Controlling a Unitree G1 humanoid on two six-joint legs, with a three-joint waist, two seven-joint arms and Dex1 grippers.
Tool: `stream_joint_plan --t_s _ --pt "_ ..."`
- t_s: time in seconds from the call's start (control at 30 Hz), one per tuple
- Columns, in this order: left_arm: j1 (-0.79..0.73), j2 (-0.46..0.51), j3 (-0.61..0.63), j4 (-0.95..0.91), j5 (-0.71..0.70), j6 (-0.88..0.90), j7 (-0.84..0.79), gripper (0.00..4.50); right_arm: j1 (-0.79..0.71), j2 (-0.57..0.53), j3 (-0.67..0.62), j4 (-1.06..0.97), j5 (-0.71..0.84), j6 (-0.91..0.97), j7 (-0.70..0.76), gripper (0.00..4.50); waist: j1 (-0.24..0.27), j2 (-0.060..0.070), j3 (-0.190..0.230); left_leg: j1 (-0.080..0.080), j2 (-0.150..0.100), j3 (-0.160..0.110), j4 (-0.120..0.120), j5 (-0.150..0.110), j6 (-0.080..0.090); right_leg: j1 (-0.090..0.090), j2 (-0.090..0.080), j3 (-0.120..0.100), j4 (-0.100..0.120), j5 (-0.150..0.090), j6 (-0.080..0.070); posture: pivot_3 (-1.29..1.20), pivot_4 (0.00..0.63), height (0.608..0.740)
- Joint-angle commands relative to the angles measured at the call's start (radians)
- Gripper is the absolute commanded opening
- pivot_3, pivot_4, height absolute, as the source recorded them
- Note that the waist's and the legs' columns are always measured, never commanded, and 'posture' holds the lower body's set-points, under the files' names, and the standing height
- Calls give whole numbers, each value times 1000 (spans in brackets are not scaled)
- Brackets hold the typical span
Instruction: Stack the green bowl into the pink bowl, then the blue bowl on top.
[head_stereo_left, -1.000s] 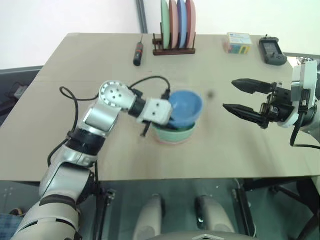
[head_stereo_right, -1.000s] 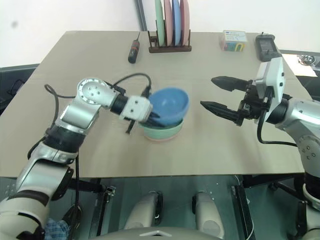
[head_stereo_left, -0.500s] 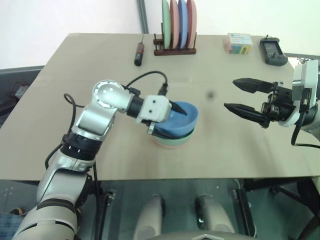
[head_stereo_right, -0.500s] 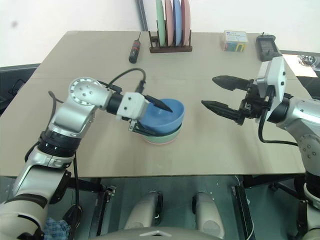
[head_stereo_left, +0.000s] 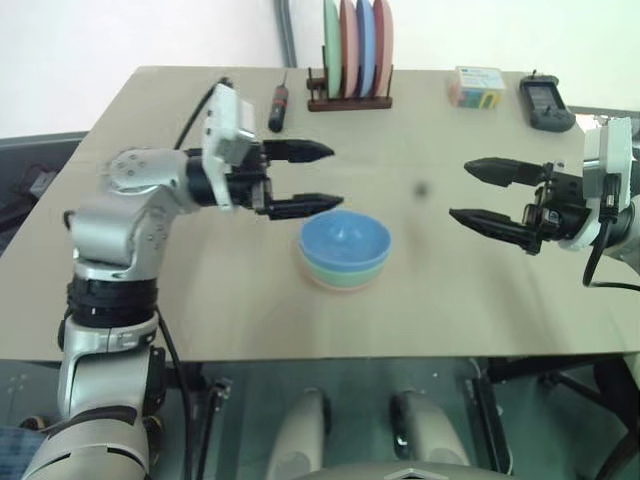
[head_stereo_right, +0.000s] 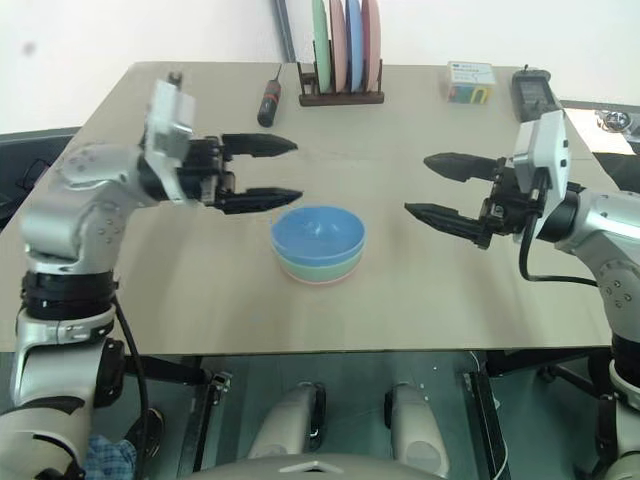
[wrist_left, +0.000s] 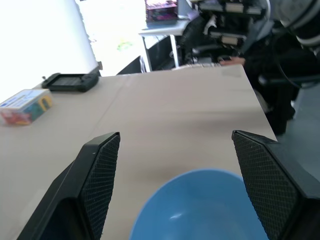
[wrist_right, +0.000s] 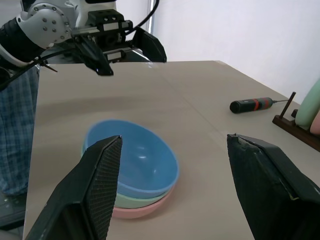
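Stack: the blue bowl (head_stereo_left: 345, 241) sits nested in the green bowl (head_stereo_left: 343, 274), which sits in the pink bowl (wrist_right: 131, 212); only a thin pink rim shows at the base.
Place: the stack stands near the middle of the worktop (head_stereo_left: 200, 290), between the two arms.
Left claw (head_stereo_left: 310, 177): spread wide and empty, level, up and beside the stack, apart from it.
Right claw (head_stereo_left: 477, 193): spread wide and empty, well apart from the bowls.
Done: by my reading, both stacking steps look finished, with all three bowls seated in order.
Left: nothing evident, beyond perhaps drawing the arms away.
Untouched: plate rack (head_stereo_left: 348, 98), screwdriver (head_stereo_left: 276, 108).
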Motion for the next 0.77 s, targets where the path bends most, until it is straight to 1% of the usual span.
stream_joint_plan --t_s 0.03,0.1,0.17,0.3,0.37,0.5,0.77 --pt "140 40 145 -63 -56 63 86 3811 33 -21 -41 1 1 -28 18 3518 -5 0 0 1 0 0 -1 0 0 0 0 0 0 0 0 0 150 740" --pt "248 49 205 -83 -39 63 141 3811 72 -28 -56 11 0 -40 39 3518 -6 0 0 1 0 0 -1 0 0 0 0 -1 0 0 0 0 150 740" --pt "370 52 265 -102 -22 26 161 3811 114 -27 -83 39 18 -60 82 3518 -7 0 0 1 0 0 -1 0 0 1 0 0 -1 0 0 0 150 740" --pt "562 45 369 -168 -57 -7 157 3811 178 -47 -116 125 10 -101 174 3518 -4 -1 0 2 1 0 -1 0 0 3 -1 0 -1 0 -1 0 150 740" --pt "632 37 408 -189 -67 -30 152 3811 201 -53 -124 169 -7 -136 217 3518 1 -1 0 3 1 1 -1 0 0 3 -1 0 -1 -2 -4 0 150 740" --pt "710 25 453 -210 -73 -74 167 3811 243 -63 -129 238 -33 -195 284 3518 9 -1 0 4 1 2 -1 0 0 3 -1 0 -1 -2 -4 0 150 740" --pt "741 31 471 -210 -85 -130 168 3811 265 -61 -142 309 -52 -270 340 3518 8 -1 0 5 1 3 -1 0 0 3 -1 1 -1 -4 -2 0 150 740"
